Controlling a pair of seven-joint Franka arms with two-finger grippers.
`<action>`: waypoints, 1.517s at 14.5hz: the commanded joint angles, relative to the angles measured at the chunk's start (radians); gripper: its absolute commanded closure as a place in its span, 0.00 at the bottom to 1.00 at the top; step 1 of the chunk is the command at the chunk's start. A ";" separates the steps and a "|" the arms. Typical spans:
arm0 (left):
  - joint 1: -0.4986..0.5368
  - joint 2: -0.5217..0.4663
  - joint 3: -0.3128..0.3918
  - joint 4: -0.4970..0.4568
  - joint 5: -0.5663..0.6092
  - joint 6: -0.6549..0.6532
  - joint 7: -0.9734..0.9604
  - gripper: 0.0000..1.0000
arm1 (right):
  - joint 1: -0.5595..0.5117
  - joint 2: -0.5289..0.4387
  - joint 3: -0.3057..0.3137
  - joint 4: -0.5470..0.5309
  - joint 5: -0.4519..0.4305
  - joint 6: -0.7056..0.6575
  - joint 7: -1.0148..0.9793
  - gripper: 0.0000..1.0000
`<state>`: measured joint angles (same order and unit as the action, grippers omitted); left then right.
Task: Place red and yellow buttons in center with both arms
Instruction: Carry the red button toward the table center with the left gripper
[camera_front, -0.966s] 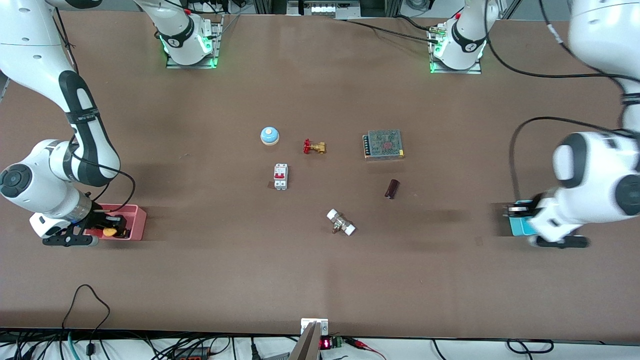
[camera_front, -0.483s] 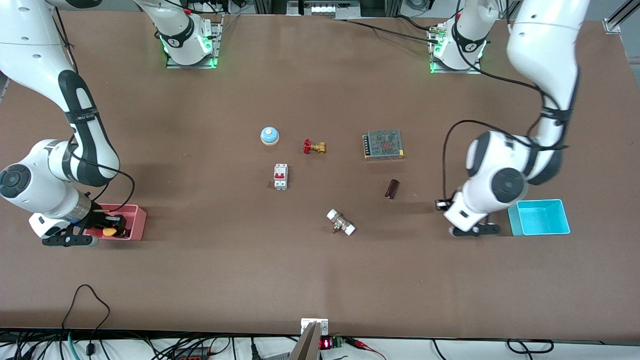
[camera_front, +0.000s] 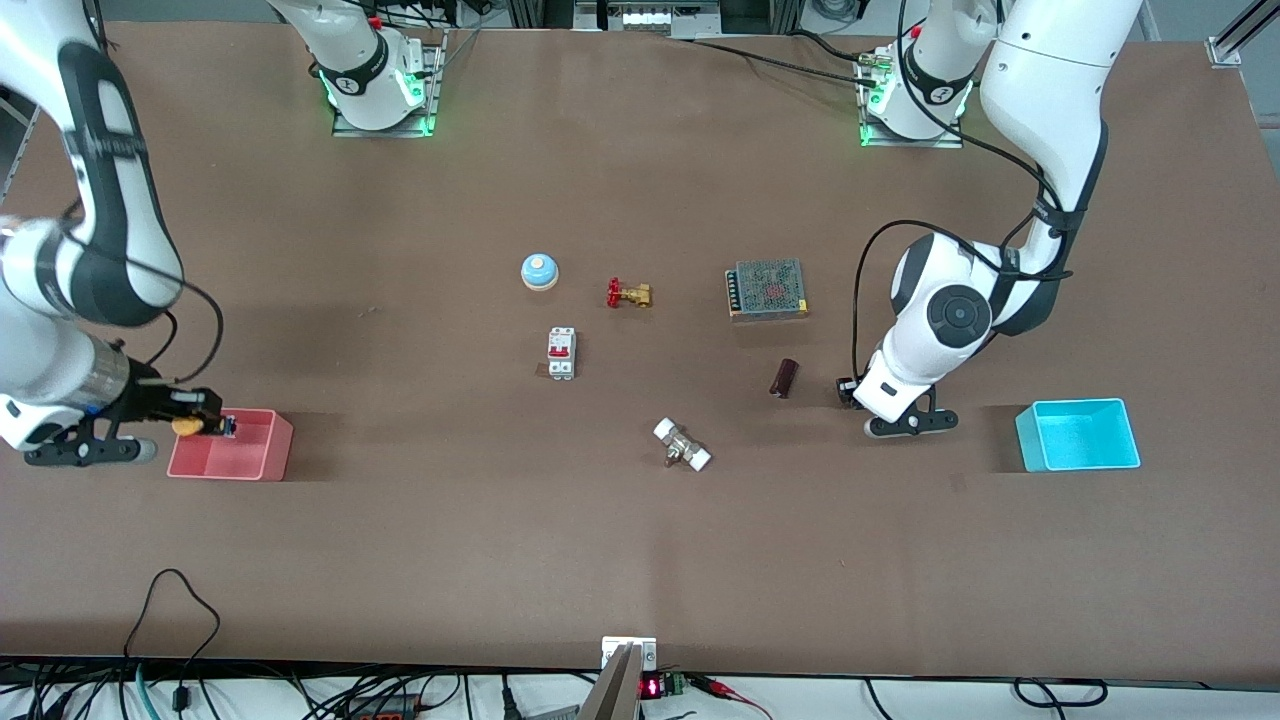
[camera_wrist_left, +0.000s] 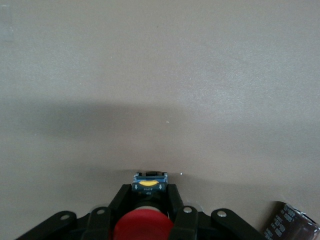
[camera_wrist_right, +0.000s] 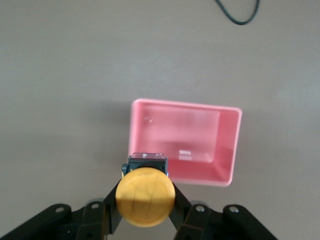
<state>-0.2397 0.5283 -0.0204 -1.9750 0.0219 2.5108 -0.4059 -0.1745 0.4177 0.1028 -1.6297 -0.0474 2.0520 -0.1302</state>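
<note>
My right gripper (camera_front: 205, 425) is shut on the yellow button (camera_front: 185, 427) and holds it above the pink bin (camera_front: 230, 470), at the right arm's end of the table. In the right wrist view the round yellow-orange cap (camera_wrist_right: 145, 196) sits between the fingers (camera_wrist_right: 111, 200), with the empty pink bin (camera_wrist_right: 230, 150) below. My left gripper (camera_front: 848, 390) is low over the bare brown tabletop beside a dark brown cylinder (camera_front: 785, 377). In the left wrist view it is shut on the red button (camera_wrist_left: 142, 226), whose black body sticks out past the fingers (camera_wrist_left: 120, 197).
An empty cyan bin (camera_front: 1075, 403) stands toward the left arm's end. Mid-table lie a blue-and-white bell (camera_front: 539, 271), a brass valve with a red handle (camera_front: 628, 294), a white breaker (camera_front: 561, 354), a metal power supply (camera_front: 767, 289) and a white-ended fitting (camera_front: 682, 445).
My left arm swung from the cyan bin toward the table's middle, carrying the red button. My right gripper lifted the yellow button up out of the pink bin.
</note>
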 joint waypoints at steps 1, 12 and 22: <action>-0.012 -0.017 0.007 -0.036 0.006 0.017 -0.016 0.36 | 0.021 -0.115 0.058 -0.097 -0.005 -0.056 0.105 0.62; 0.052 -0.149 0.022 0.150 0.016 -0.290 0.174 0.00 | 0.283 0.010 0.095 -0.219 -0.087 0.227 0.402 0.62; 0.134 -0.246 0.010 0.611 -0.010 -0.839 0.389 0.00 | 0.311 0.138 0.094 -0.214 -0.158 0.326 0.497 0.61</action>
<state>-0.1456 0.2774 -0.0001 -1.4256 0.0221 1.6995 -0.0694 0.1304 0.5506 0.2012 -1.8509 -0.1842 2.3682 0.3430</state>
